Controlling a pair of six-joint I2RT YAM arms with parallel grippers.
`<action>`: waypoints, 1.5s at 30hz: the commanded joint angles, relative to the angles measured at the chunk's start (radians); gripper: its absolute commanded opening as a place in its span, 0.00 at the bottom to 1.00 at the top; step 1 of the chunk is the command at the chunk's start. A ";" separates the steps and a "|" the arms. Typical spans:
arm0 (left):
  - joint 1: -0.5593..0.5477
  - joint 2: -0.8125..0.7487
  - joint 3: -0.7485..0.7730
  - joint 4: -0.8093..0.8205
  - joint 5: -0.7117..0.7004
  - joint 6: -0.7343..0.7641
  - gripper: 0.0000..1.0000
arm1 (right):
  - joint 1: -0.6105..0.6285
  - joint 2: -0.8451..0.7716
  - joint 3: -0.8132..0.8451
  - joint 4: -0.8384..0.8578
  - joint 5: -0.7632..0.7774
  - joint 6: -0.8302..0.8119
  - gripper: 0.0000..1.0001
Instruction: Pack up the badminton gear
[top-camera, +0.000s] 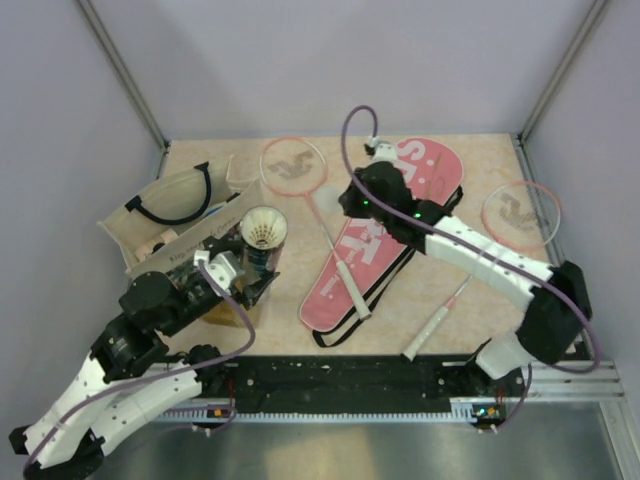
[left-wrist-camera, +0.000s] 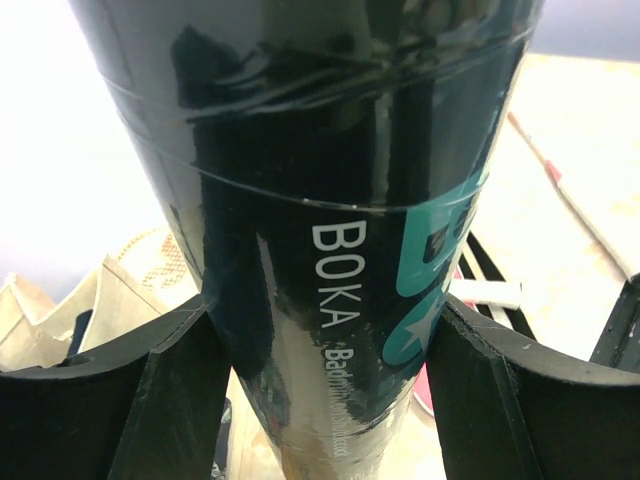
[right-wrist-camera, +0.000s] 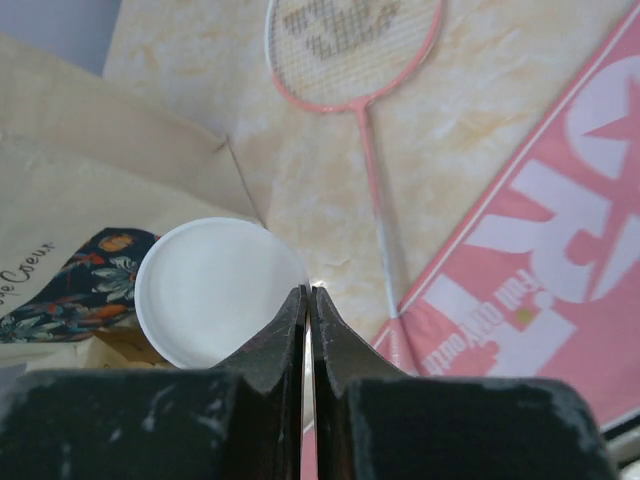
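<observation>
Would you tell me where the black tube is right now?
Top view, left side: the black tube is upright in the left gripper, beside the tote bag.

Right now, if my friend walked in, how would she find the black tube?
Look at the left side of the table, beside the beige tote bag. There the left gripper holds the black tube. Unlike the pale bag and the pink cover, it is shiny, round and black with teal lettering.

White "BOKA" stands on the black tube (left-wrist-camera: 300, 150); script ending "Coeur" on the beige tote bag (right-wrist-camera: 100, 150)
</observation>
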 joint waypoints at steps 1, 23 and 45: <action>0.002 0.078 0.007 0.052 0.011 0.039 0.17 | -0.073 -0.217 -0.033 -0.068 -0.039 -0.131 0.00; 0.001 0.557 0.041 0.266 0.083 0.114 0.17 | -0.075 -0.537 0.123 -0.350 -0.397 -0.324 0.00; 0.002 0.620 0.090 0.203 0.084 0.239 0.17 | -0.059 -0.434 0.171 -0.583 -0.388 -0.403 0.02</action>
